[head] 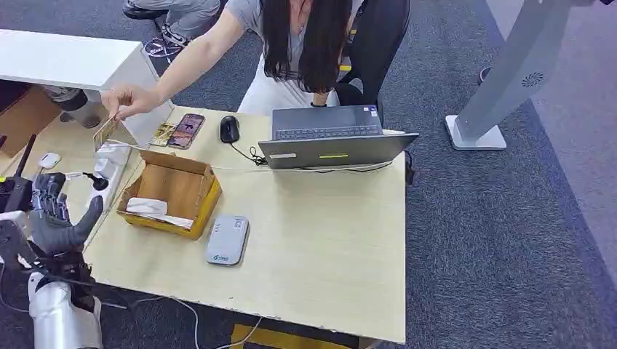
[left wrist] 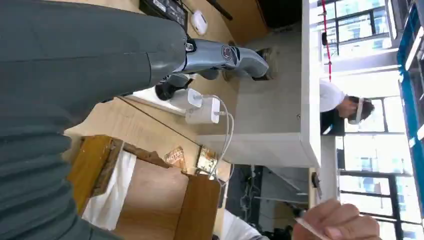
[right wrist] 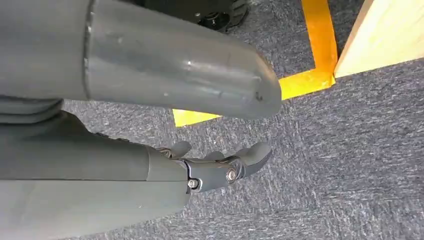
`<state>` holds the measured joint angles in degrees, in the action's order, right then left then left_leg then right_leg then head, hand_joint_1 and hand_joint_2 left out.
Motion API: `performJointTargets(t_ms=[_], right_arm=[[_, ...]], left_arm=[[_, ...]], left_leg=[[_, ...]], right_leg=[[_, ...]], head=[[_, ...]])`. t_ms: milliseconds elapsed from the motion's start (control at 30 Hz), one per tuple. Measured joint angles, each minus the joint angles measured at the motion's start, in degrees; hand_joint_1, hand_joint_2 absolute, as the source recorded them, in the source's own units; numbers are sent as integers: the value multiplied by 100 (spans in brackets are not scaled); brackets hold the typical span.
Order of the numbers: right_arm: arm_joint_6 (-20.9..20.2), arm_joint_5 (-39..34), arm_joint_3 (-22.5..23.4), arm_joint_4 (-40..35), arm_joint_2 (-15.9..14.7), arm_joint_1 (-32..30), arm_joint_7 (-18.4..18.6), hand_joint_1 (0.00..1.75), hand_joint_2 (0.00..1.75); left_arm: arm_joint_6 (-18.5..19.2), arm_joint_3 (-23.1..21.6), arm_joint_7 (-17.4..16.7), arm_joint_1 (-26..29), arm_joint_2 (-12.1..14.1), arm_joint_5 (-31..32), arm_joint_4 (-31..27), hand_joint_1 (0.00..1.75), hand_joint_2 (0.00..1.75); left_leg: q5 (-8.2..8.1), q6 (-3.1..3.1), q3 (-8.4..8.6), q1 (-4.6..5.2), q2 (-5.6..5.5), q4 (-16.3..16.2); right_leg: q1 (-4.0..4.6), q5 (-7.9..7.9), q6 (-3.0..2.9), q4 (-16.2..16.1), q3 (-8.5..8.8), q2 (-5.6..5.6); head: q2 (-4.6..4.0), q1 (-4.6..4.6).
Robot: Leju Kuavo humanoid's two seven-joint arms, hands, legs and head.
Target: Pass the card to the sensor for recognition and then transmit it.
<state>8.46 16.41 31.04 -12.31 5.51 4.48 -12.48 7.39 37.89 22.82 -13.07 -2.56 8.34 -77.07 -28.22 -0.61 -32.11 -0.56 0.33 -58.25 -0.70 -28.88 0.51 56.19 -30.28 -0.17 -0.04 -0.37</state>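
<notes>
While a person's hand (head: 131, 99) holds the card (head: 105, 132) over the table's left edge (head: 109, 211) | left hand (head: 54, 218) empty, fingers spread; right hand (right wrist: 220, 167) empty, fingers apart

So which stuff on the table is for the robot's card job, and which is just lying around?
For the job:
card, held by a person's hand
grey card sensor
left hand, holding nothing

Just lying about:
laptop
mouse
phone
cardboard box
power strip
</notes>
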Motion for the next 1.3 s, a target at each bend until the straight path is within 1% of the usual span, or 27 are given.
performJointTargets(t_ms=[567, 633, 733, 1300], right_arm=[[-42, 276, -59, 24, 52, 98, 168, 0, 0], [-50, 293, -68, 24, 59, 114, 186, 0, 0], [-61, 337, -79, 24, 70, 121, 201, 0, 0], [-127, 621, -151, 48, 125, 238, 363, 0, 0]], left_arm=[[-1408, -1774, -772, -1294, 503, 2517, 1067, 0, 175], [-1581, -1960, -862, -1442, 567, 2808, 1192, 0, 175], [-1732, -2145, -947, -1580, 621, 3075, 1297, 0, 175], [-3207, -3767, -1703, -2890, 1183, 5520, 2416, 0, 175]], left_leg=[[2, 1, 0, -1, 1, -3], [2, 1, 0, -1, 3, -3], [4, 3, 0, -1, 3, -4], [6, 3, -1, -1, 2, -6]], right_leg=[[0, 6, -5, 3, -1, 3], [0, 7, -5, 6, -1, 5], [0, 7, -6, 6, -1, 5], [0, 8, -6, 11, -2, 4]], head=[[0, -2], [0, -2], [0, -2], [0, -2]])
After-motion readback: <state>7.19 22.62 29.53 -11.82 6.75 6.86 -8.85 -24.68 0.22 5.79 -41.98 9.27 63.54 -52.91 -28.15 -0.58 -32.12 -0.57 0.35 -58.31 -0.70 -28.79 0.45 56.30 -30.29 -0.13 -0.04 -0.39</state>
